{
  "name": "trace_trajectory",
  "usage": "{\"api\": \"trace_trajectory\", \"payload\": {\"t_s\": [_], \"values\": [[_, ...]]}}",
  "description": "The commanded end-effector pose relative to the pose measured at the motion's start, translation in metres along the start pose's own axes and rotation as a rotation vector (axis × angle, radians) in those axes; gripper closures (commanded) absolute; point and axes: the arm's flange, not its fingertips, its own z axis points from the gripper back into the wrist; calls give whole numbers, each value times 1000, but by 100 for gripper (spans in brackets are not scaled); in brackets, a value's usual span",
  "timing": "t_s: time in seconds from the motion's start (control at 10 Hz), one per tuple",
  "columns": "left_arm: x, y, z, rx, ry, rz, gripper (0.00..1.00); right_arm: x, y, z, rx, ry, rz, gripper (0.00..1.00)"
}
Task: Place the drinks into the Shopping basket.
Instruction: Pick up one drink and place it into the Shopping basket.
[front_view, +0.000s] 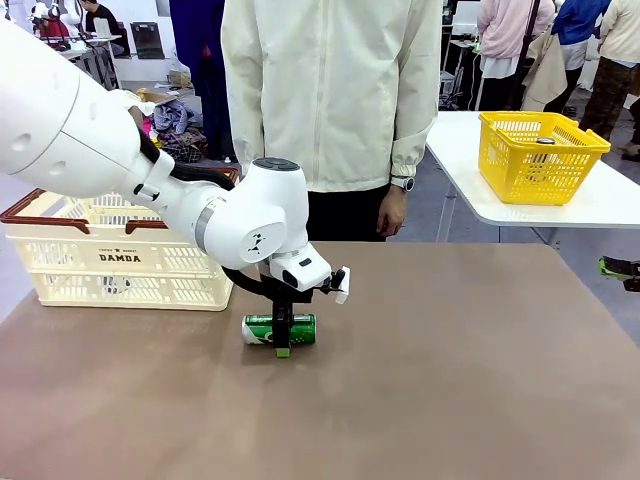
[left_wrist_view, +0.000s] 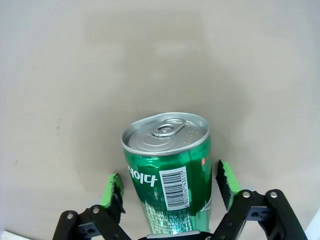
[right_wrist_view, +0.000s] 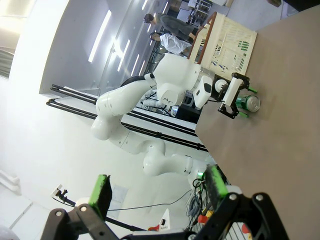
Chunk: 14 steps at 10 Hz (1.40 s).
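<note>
One green can (front_view: 278, 329), one cream basket (front_view: 60, 258), one yellow basket (front_view: 530, 160)

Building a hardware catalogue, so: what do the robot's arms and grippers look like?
Left arm: glossy white rounded segments, dark joint rings, black cable at the wrist. Left gripper and right gripper: black linkage frames, green-padded fingers.

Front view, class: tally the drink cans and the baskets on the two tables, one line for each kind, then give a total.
Cans: 1, the green can
Baskets: 2, the cream-white Shopping basket and the yellow basket
Total: 3
</note>
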Motion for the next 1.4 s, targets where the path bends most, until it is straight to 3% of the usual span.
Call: {"api": "trace_trajectory", "payload": {"t_s": [0.0, 0.1, 0.8, 1.0, 1.2, 1.3], "values": [[0, 1, 3, 6, 21, -2, 88, 3, 5, 0, 11, -12, -9, 0], [1, 1, 5, 6, 26, -3, 100, 3, 5, 0, 11, -12, -9, 0], [-7, 2, 17, -6, 18, 21, 100, 3, 5, 0, 11, -12, -9, 0], [-14, -6, 65, 11, -20, 33, 100, 3, 5, 0, 11, -12, -9, 0], [-31, -21, 154, -42, -34, 43, 100, 3, 5, 0, 11, -12, -9, 0], [-40, -23, 197, 10, -80, -50, 100, 3, 5, 0, 11, -12, -9, 0]]}}
